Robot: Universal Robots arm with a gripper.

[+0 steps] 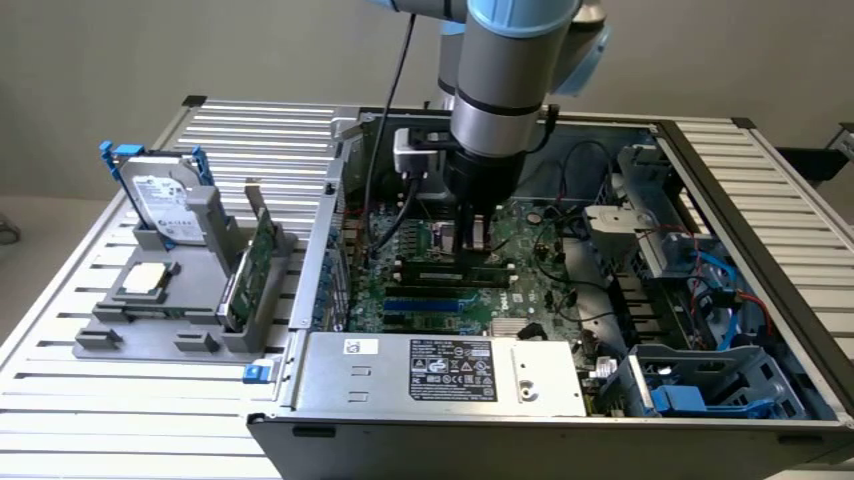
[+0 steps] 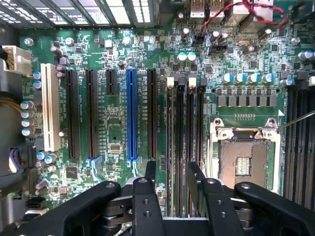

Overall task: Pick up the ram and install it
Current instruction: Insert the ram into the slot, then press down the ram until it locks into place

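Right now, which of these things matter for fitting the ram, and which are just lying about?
In the job: gripper, down inside the case; ram, the dark stick just under it; memory slots on the motherboard.
Lying about: silver hard drive with blue handles; green expansion card in the grey rack; power supply box.

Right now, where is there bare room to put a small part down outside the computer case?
The slatted table is bare in front of the grey holder, and behind the hard drive. Inside the case it is crowded: the gripper hangs over the motherboard.
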